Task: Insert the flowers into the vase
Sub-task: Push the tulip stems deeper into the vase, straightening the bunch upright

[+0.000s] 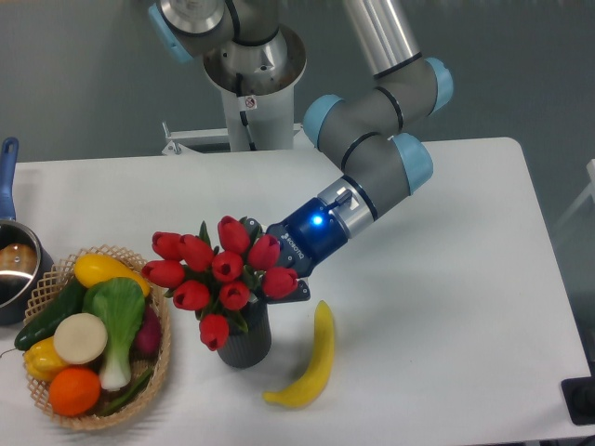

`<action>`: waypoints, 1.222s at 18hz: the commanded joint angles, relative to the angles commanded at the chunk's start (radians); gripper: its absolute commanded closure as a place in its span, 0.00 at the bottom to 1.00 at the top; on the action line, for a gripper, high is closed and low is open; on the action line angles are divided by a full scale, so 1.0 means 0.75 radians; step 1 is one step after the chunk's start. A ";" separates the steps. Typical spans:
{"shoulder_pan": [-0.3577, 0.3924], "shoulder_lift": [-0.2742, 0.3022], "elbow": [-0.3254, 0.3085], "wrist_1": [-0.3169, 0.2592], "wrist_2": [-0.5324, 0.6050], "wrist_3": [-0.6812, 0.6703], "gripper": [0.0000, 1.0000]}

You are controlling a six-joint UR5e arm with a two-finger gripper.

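The gripper (pixel 270 271) comes from the right and its fingers are hidden behind the red tulip bunch (pixel 218 274), so its grip cannot be told. The stems already enter the dark ribbed vase (pixel 245 339), and the bunch leans left above it.

The flowers (pixel 221 276) are seen as glossy, plastic-looking red buds, and the vase (pixel 244 338) below them is given a matt dark grey surface with ribbed sides. The basket (pixel 160 353) is woven from rough wicker, while the banana (pixel 310 360) is finished smooth with a faint sheen. The table (pixel 446 279) is covered in smooth matt white, and the pot (pixel 13 265) at the edge is made of shiny metal.
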 joint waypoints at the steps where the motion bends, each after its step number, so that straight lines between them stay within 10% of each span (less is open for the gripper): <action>1: 0.000 -0.002 -0.002 0.000 0.000 0.000 0.73; 22: 0.016 -0.049 -0.027 0.002 0.010 0.067 0.70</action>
